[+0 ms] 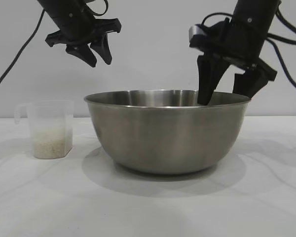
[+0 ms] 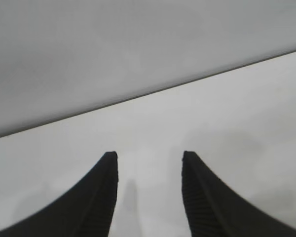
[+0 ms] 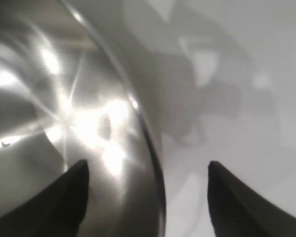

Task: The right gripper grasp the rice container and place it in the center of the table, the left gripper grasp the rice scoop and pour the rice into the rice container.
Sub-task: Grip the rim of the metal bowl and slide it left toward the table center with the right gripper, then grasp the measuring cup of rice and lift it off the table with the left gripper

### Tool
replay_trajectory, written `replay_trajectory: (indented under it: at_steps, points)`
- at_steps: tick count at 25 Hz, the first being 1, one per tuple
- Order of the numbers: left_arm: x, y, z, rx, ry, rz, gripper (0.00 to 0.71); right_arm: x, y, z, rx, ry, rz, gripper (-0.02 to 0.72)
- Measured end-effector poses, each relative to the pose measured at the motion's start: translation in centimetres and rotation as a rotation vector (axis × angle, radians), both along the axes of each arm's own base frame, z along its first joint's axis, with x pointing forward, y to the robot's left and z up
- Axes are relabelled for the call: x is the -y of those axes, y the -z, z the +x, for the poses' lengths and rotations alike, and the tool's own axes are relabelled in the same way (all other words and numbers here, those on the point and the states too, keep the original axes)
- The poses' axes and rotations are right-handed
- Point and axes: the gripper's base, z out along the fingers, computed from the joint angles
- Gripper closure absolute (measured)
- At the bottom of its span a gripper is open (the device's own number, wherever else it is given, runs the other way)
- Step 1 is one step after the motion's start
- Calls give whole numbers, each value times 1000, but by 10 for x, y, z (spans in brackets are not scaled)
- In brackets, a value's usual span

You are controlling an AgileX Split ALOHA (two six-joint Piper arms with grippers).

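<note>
We have the rice container (image 1: 167, 133) sitting mid-tabletop (image 1: 266, 207), and the right end effector (image 1: 230, 85) is spread wide astride its rim on the right side, one finger dipping inside the wall, the other outside, neither pinching the steel. The right wrist view backs that up: the rolled rim runs between the two dark fingertips (image 3: 69, 192) with clear space on both sides. So the bowl looks placed, and we judge the scoop is next. Over to the left end effector (image 1: 91, 49), hanging high above the left rim of the bowl, fingers partly open and holding nothing; its own camera shows only bare cloth between the tips. Now the relation that matters: the rice scoop (image 1: 48, 129) stands upright on the tabletop, below that end effector and out to its left, just beside the bowl but not touching. The rice (image 1: 52, 143) fills the lower part of it. Its loop handle points away from the bowl, toward the far left. The left arm is clearly the nearer one, so we expect a drop down and leftward.
</note>
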Motion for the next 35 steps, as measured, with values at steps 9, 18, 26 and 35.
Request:
replay_trajectory:
  at_steps: [9,18,26,35]
  points:
    - [0,0,0,-5,3,1,449,37,-11,-126,361,-15,69,309]
    - [-1,-11,-3,16,4,-4,449,63,-45,-222,482,60,149,309]
    - [-1,-15,-4,19,7,-6,449,90,-54,-273,496,124,24,309]
    - [-1,-18,-6,15,12,-7,449,107,-56,-315,534,247,-6,309]
